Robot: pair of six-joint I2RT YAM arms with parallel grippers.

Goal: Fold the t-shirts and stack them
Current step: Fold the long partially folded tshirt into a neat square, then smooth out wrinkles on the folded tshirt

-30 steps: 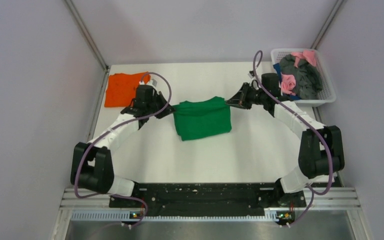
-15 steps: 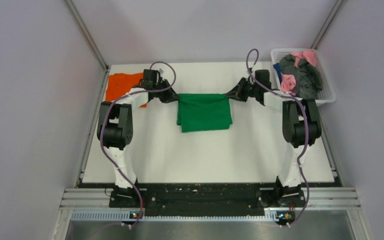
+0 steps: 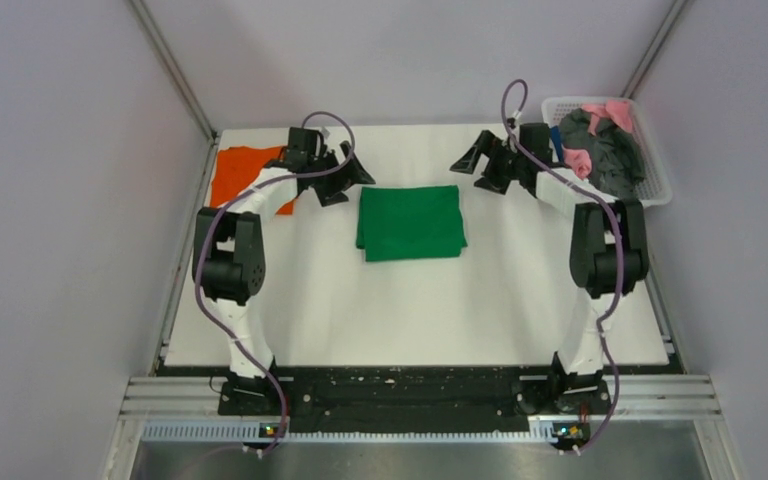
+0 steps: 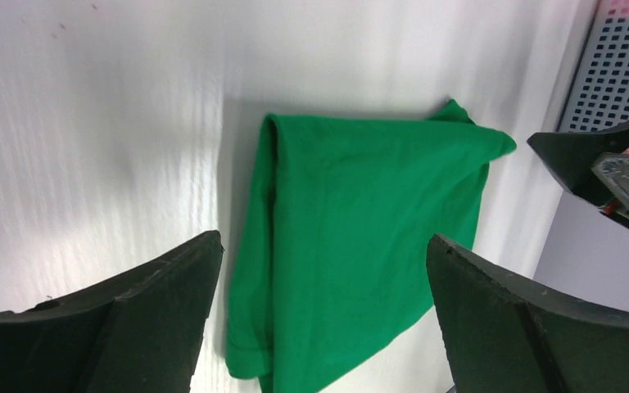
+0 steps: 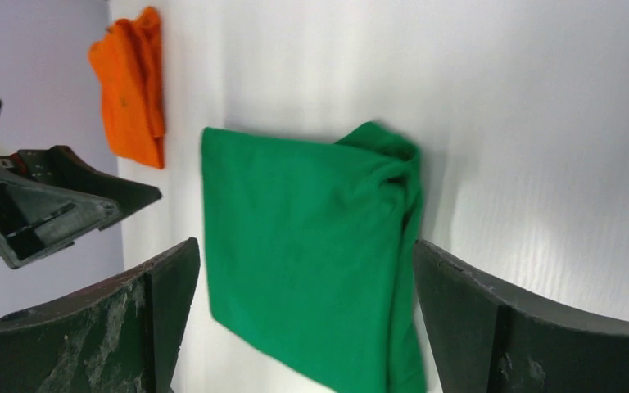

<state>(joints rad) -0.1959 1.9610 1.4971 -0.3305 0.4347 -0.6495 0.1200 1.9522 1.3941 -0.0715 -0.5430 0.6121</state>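
Note:
The green t-shirt (image 3: 410,222) lies folded into a flat rectangle at mid-table, nothing holding it. My left gripper (image 3: 348,183) stands open just off the shirt's far left corner. My right gripper (image 3: 473,171) is open off its far right corner. In the left wrist view the green t-shirt (image 4: 360,237) lies below and beyond the wide-apart jaws of the left gripper (image 4: 323,244). The right wrist view shows the same green t-shirt (image 5: 303,246) past the right gripper (image 5: 305,250). The orange t-shirt (image 3: 238,172) lies folded at the far left, partly hidden by my left arm; it also appears as an orange t-shirt (image 5: 131,90) in the right wrist view.
A white basket (image 3: 660,190) at the far right corner holds pink and dark grey garments (image 3: 605,150). Grey walls close in the table at the left, back and right. Both arms reach toward the table's far half.
Both grippers have opened and let go of the green t-shirt's far corners. The shirt has settled flat, and both grippers have drawn slightly away from it.

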